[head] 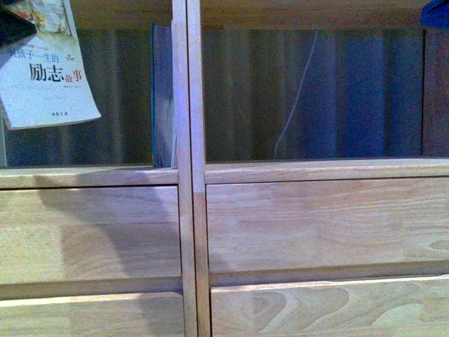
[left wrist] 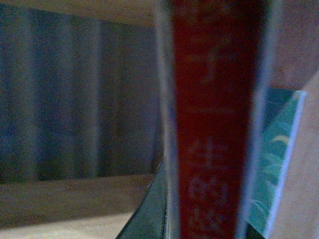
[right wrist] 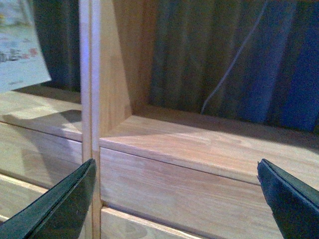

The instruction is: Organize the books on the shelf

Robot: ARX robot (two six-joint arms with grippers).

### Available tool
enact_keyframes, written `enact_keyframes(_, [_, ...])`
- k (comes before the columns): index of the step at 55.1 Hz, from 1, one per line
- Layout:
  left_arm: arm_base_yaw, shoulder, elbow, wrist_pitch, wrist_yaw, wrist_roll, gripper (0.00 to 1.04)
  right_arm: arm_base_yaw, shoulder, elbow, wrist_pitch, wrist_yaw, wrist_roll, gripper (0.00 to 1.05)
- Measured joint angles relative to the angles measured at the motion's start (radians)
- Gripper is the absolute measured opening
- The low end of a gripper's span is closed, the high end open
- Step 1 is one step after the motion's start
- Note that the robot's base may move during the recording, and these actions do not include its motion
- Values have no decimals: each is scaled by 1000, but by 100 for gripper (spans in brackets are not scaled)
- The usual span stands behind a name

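The softcover book (head: 45,70) hangs tilted at the top left of the shelf's (head: 188,210) left compartment, its white cover with dark print facing me. My left gripper (left wrist: 209,219) is shut on it; the left wrist view is filled by its red spine (left wrist: 214,124), with one dark finger (left wrist: 149,214) beside it. The teal-edged book (head: 161,98) stands upright against the central divider, and its teal cover (left wrist: 274,164) shows just beyond the red spine. My right gripper (right wrist: 174,209) is open and empty back from the shelf, above the level of the right compartment's board (right wrist: 209,144).
A thin white cable (head: 295,98) hangs down the dark back of the right compartment. Plain wooden drawer fronts (head: 323,217) lie under both compartments. A blue object (head: 436,12) pokes in at the top right corner.
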Motion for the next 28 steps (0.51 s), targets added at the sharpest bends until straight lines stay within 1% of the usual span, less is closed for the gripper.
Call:
enact_keyframes(7, [-11, 116, 124, -56, -55, 66, 7, 40, -109, -37, -55, -7, -4, 98])
enact_keyframes(11, [-20, 174, 181, -66, -76, 107, 7, 76, -169, -57, -89, 16, -7, 98])
enact_keyframes(17, [-42, 240, 253, -102, -85, 175, 7, 159, -254, -78, -148, 75, -27, 98])
enact_keyframes(20, [-57, 267, 289, -122, -95, 216, 7, 217, -298, -83, -182, 107, -31, 98])
enact_keyframes(23, [-74, 292, 318, -122, -114, 262, 7, 265, -324, -85, -185, 110, -29, 98])
enact_keyframes(28, [-94, 320, 361, -135, -130, 334, 7, 299, -337, -85, -182, 104, -23, 98])
